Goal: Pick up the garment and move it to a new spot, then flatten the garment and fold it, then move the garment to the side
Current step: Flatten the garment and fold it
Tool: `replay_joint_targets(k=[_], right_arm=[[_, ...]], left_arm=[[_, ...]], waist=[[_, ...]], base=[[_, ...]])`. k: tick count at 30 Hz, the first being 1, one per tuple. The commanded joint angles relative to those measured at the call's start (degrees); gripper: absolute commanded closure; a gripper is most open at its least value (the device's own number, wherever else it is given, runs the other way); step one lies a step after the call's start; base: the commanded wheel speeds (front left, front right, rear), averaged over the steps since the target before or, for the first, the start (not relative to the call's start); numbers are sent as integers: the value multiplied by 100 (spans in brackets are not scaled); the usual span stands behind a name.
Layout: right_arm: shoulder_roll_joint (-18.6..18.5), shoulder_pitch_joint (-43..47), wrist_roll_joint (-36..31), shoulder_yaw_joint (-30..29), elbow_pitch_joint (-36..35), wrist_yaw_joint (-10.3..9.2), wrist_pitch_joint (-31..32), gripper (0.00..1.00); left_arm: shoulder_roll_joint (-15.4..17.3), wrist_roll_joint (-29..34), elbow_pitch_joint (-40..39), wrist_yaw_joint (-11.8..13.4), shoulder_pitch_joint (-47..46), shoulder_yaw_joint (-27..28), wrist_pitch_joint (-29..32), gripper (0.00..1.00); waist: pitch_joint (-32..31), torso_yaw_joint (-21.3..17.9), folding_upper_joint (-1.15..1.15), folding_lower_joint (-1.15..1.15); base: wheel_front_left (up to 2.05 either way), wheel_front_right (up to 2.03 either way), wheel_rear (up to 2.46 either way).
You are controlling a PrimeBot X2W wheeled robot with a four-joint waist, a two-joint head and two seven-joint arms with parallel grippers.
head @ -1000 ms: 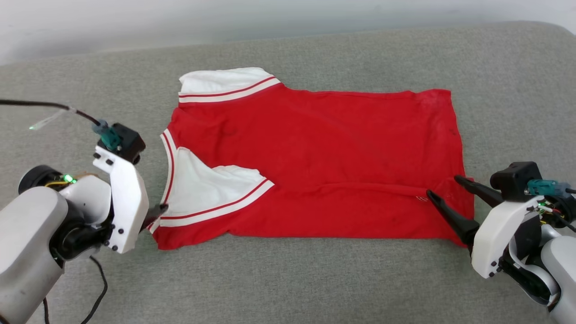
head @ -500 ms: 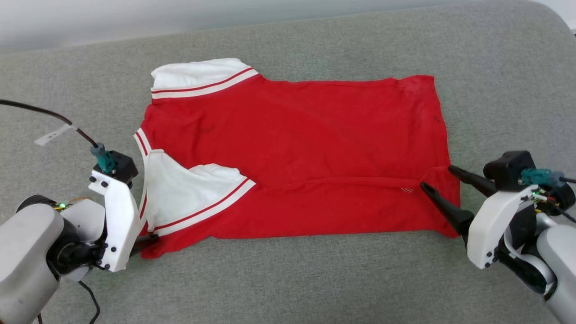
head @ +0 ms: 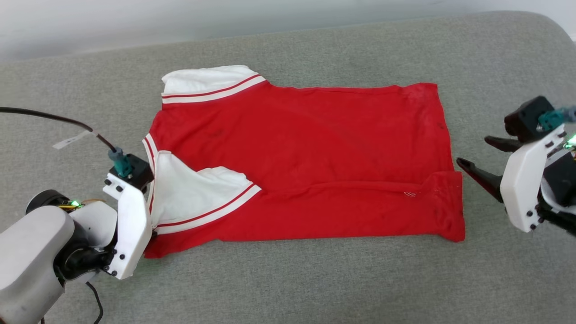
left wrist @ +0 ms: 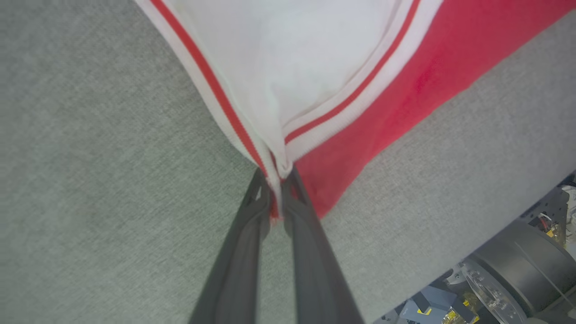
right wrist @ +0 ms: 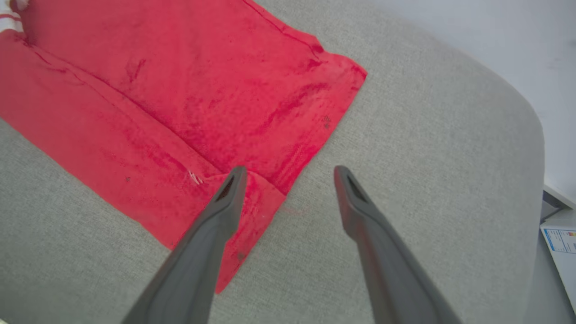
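The garment (head: 315, 148), a red T-shirt with white striped sleeves, lies spread flat on the grey cushion (head: 288, 279). Its near long edge is folded up over the body, and the near sleeve (head: 193, 193) lies on top. In the left wrist view my left gripper (left wrist: 278, 184) is shut on the striped trim at the shirt's near left corner (left wrist: 270, 148). In the head view its white housing (head: 130, 225) covers the fingers. My right gripper (head: 472, 149) hovers open just off the hem's near right corner (right wrist: 252, 211), holding nothing.
The cushion's rounded right edge (right wrist: 517, 135) falls to a pale floor, where a white box (right wrist: 560, 238) stands. A black cable (head: 54, 119) runs across the left side. Parts of my base (left wrist: 517, 274) show beyond the near cushion edge.
My right gripper has drawn back to the right, off the hem corner that its open fingers straddled. The left gripper has closed on the trim. The head camera has shifted.
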Motion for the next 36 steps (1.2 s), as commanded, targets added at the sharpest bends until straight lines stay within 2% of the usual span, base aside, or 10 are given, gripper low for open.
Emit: replay_joint_targets(k=[1,5,10,15,19,24,25,26,36], right_arm=[[-8,-98,106,44,26,-2,146,0],[-71,-249,591,389,193,-3,1081,0],[168,-215,1041,594,639,-2,1597,0],[561,-129,1098,717,1261,-2,1511,0],[882,164,1094,1078,1605,-1,1438,0],[981,70,1128,1198,1753,-2,1105,0],[951,-3,1125,1196,1743,-2,1040,45],[909,-79,1121,1188,1727,-2,959,100],[179,-198,1253,1400,1160,-2,316,100]], left_arm=[[33,20,-40,-4,-71,-9,-40,100],[45,62,-211,-7,-137,-60,-100,100],[-16,128,-340,-8,-253,-110,-148,100],[-77,202,-392,-9,-367,-146,-184,100],[-111,217,-381,-8,-399,-174,-247,100],[-39,153,-283,-6,-273,-174,-341,100],[-24,132,-263,-4,-245,-160,-365,100],[-13,120,-250,-1,-219,-142,-407,100],[215,-113,-467,32,279,-149,-636,100]], waist=[[1,23,0,0],[35,95,0,0],[170,191,0,0],[338,276,0,0],[421,329,0,0],[402,280,0,0],[370,261,0,0],[333,245,0,0],[-350,240,0,0]], base=[[0,0,0],[0,0,0],[0,0,0],[0,0,0],[0,0,0],[0,0,0],[0,0,0],[0,0,0],[0,0,0]])
